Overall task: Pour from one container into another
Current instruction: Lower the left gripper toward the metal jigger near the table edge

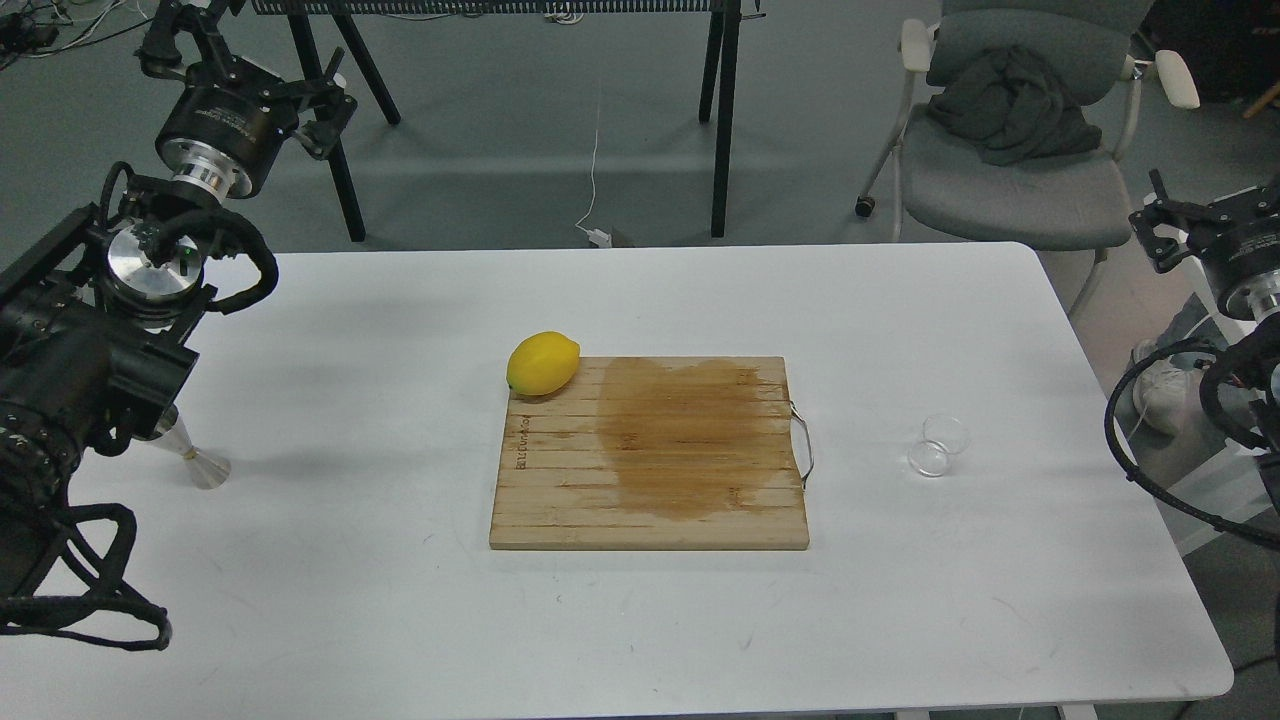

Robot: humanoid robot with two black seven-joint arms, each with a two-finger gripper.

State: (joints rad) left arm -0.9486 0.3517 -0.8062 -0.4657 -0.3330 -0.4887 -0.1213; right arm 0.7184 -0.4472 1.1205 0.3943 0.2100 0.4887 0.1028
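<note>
glass cup (941,445) upright | cutting board (650,455) edge print unreadable

A white table (400,600) fills most of the view. In its middle lies a wooden board (560,500) with a big dark wet patch (680,440). A yellow lemon (542,363) sits on the board's far left corner. A metal handle (803,445) is on the board's right edge. To the right of the board stands a small clear cup (940,445), alone on the table. Far to the left stands a shiny jigger (195,457), partly hidden behind the left arm. The left gripper (325,105) is up high past the table's far edge. The right gripper (1160,225) is out past the right edge. Behind the table is a grey chair (1010,190) with dark cloth (1010,105) on it.
</note>
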